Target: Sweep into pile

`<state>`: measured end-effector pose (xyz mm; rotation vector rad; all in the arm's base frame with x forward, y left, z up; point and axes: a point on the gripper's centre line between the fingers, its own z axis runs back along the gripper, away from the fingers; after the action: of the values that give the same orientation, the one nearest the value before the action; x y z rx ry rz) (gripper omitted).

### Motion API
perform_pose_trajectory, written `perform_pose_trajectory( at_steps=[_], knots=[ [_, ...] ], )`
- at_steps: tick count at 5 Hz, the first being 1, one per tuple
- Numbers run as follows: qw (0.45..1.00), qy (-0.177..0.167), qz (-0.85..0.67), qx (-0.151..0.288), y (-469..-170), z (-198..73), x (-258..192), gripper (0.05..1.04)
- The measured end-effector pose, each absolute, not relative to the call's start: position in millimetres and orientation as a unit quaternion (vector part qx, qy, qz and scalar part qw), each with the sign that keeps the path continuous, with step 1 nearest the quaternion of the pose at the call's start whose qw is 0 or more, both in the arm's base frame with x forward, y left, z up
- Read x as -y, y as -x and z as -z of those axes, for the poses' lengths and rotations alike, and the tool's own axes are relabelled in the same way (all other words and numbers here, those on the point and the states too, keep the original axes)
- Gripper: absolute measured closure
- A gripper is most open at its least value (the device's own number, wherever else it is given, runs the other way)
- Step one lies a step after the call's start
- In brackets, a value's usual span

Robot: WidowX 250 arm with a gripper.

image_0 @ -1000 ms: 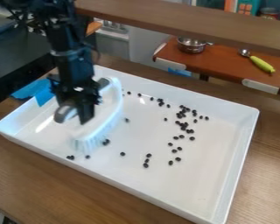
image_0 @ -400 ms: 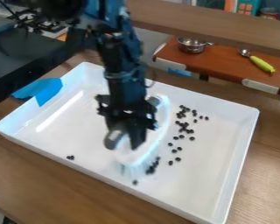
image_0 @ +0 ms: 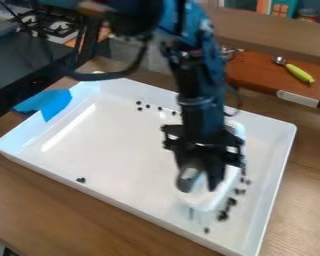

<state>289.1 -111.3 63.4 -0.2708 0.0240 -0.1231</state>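
Brush and pincer have shifted across the tray, away from the blue tape. Step in hand: sweeping stroke. My pincer is clamped on the brush's handle; the brush is inside the tray, dark beans along its leading side. Next, I should finish the stroke, lift, then return for the stragglers.
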Motion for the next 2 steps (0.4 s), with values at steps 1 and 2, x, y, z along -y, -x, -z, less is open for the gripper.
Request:
perform_pose_trajectory(
  at_steps=[1, 2],
  knots=[
    [0.987, 0.143, 0.066, -0.02, -292.2, -63.5, 136.8, 0.591],
    [0.987, 0.146, 0.069, -0.024, -289.5, -70.1, 139.8, 0.591]
  ],
)
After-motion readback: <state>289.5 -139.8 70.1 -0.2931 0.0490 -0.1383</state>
